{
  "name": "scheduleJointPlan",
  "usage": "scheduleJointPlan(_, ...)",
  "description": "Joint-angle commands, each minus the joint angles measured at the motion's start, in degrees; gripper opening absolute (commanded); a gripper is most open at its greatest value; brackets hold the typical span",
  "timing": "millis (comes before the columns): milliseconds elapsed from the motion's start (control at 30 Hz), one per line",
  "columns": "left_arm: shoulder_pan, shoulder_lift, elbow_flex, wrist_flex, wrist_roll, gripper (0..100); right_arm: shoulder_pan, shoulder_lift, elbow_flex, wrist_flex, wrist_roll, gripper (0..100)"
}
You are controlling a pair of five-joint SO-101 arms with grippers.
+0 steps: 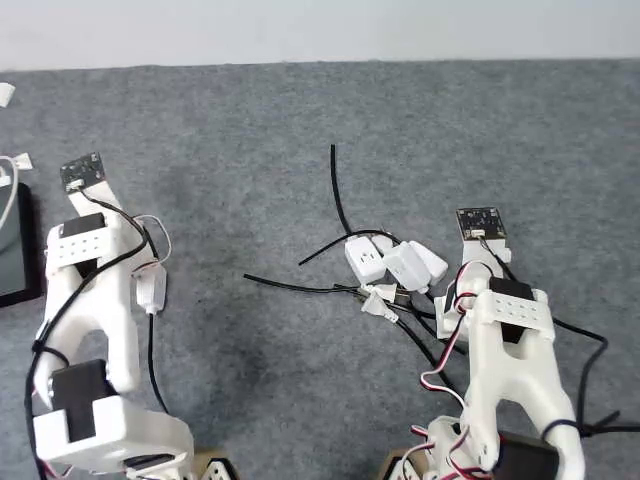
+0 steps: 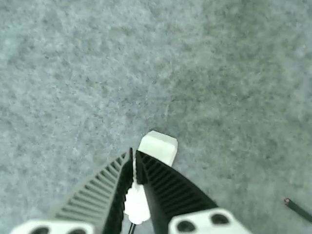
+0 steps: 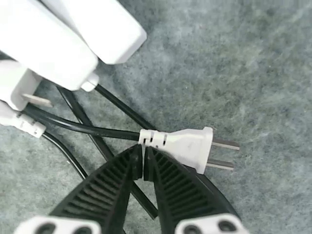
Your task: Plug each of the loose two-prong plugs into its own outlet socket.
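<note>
1. Mat [image 1: 250, 150]: grey and felt-like, covering the table. A pale wall strip runs along the top of the high view.

2. Sockets [image 1: 385, 260]: a cluster of white bodies right of centre in the high view, touching one another. The leftmost has its slots facing up. They sit at upper left in the right wrist view [image 3: 48, 44].

3. Plug [image 3: 187, 146]: white, two-prong, lying flat on the mat at centre of the right wrist view. Its bare prongs point toward the right edge and sit in no socket. The ribbed neck runs into a black cable [image 3: 97, 130].

4. Second plug [image 3: 17, 95]: white, at the left edge of the right wrist view, just below the sockets, with one prong visible.

5. Cables [image 1: 340, 200]: black, several, crossing beneath and around the cluster. One runs up toward top centre of the high view.

6. Right gripper [image 3: 141, 155]: black ribbed fingers pressed together, grasping nothing, tips just beside the plug's neck. The right arm [image 1: 510, 350] is at lower right of the high view.

7. Left gripper [image 2: 132, 155]: fingers shut on nothing, above a white block [image 2: 157, 146] that juts past the tips. Whether it is a plug or a socket cannot be told. The left arm [image 1: 90, 300] and the block [image 1: 150, 288] are at the left of the high view, well apart from the sockets.

8. Circuit boards [image 1: 82, 170]: one on each wrist. Any print is too small to read.

9. Dark slab [image 1: 15, 245]: at the left edge of the high view.
</note>
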Motion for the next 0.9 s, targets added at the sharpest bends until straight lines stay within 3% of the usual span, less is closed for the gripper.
scheduleJointPlan(0,2.73,-0.35,0.92,2.29,0.18,1,-0.57,-1.98,-0.09,-0.84,0.7,1.2)
scheduleJointPlan(233,10.2,-0.97,7.52,0.26,0.18,1,-0.57,-1.98,-0.09,-0.84,0.7,1.2)
scheduleJointPlan(600,11.43,-1.49,6.46,0.79,0.26,1,-0.66,-1.98,-0.09,-0.92,0.7,1.2)
scheduleJointPlan(867,15.74,-22.59,6.2,7.82,0.18,1,-1.36,-1.98,-0.09,-1.36,0.79,1.2)
